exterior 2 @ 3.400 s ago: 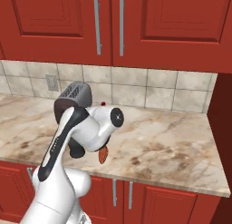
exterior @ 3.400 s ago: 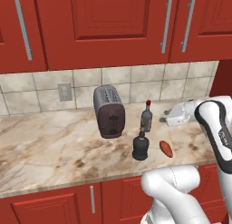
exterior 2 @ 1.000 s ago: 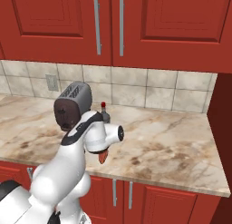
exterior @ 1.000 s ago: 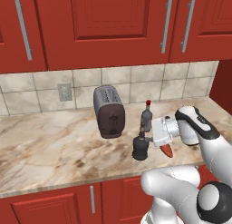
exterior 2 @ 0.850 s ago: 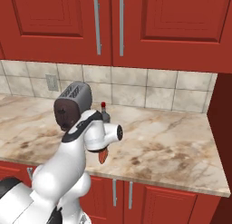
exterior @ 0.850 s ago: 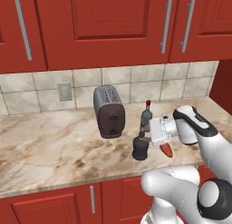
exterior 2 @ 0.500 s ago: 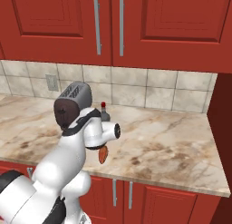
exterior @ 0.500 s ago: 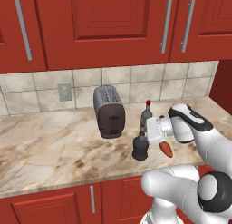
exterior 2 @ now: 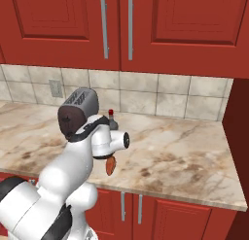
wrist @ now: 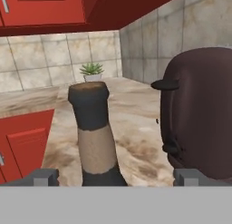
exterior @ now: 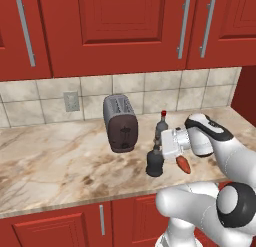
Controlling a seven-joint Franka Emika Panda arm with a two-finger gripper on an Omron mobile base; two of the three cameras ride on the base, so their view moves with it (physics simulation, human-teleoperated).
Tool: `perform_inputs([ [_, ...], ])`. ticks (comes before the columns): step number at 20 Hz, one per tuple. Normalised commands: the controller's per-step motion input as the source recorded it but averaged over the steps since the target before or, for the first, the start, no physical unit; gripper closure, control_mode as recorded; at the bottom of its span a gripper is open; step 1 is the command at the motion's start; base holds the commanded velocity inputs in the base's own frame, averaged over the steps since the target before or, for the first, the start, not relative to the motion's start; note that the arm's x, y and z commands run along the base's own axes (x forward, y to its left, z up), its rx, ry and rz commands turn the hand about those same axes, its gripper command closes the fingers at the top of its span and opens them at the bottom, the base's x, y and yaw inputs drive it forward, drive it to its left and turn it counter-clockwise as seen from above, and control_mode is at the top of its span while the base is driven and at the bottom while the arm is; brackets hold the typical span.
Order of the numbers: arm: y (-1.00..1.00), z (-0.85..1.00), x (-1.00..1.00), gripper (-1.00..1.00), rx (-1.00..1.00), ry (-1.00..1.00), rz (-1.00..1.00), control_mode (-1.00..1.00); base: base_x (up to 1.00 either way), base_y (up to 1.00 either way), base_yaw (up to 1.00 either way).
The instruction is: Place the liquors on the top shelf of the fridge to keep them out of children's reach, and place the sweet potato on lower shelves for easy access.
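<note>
The squat black liquor bottle (exterior: 155,163) stands on the counter in front of the toaster. In the hand view its thin neck (wrist: 93,128) rises between my two fingertips, left of centre and touching neither. My gripper (exterior: 159,147) is open, level with that neck, reaching in from the right. The slimmer grey liquor bottle (exterior: 161,124) with the red cap (exterior 2: 111,111) stands just behind my hand. The orange-red sweet potato (exterior: 183,164) lies on the counter under my wrist, also seen as the sweet potato (exterior 2: 111,165) below the arm. The fridge and its shelves are out of view.
A dark toaster (exterior: 120,130) stands left of the bottles and looms close on the right of the hand view as the toaster (wrist: 199,114). Red wall cabinets (exterior: 115,26) hang above the marble counter (exterior: 55,161). A small potted plant (wrist: 92,71) sits far along the counter.
My hand has crept left and slightly down toward the black bottle, bringing its neck between the open fingers. Bottles and sweet potato have not moved.
</note>
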Motion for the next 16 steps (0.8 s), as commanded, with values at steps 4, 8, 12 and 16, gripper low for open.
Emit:
perform_inputs([
  [4, 0.2, -0.27, 0.0, 1.0, -0.01, 0.0, 0.0, -1.0, 0.0, 0.0, 0.0],
  [8, 0.35, -0.3, 0.0, 1.0, -0.02, 0.0, 0.0, -1.0, 0.0, 0.0, 0.0],
  [12, 0.05, -0.02, 0.0, 1.0, 0.0, 0.0, 0.0, -1.0, 0.0, 0.0, 0.0],
  [16, 0.0, 0.04, -0.09, 1.0, 0.0, 0.0, 0.0, -1.0, 0.0, 0.0, 0.0],
])
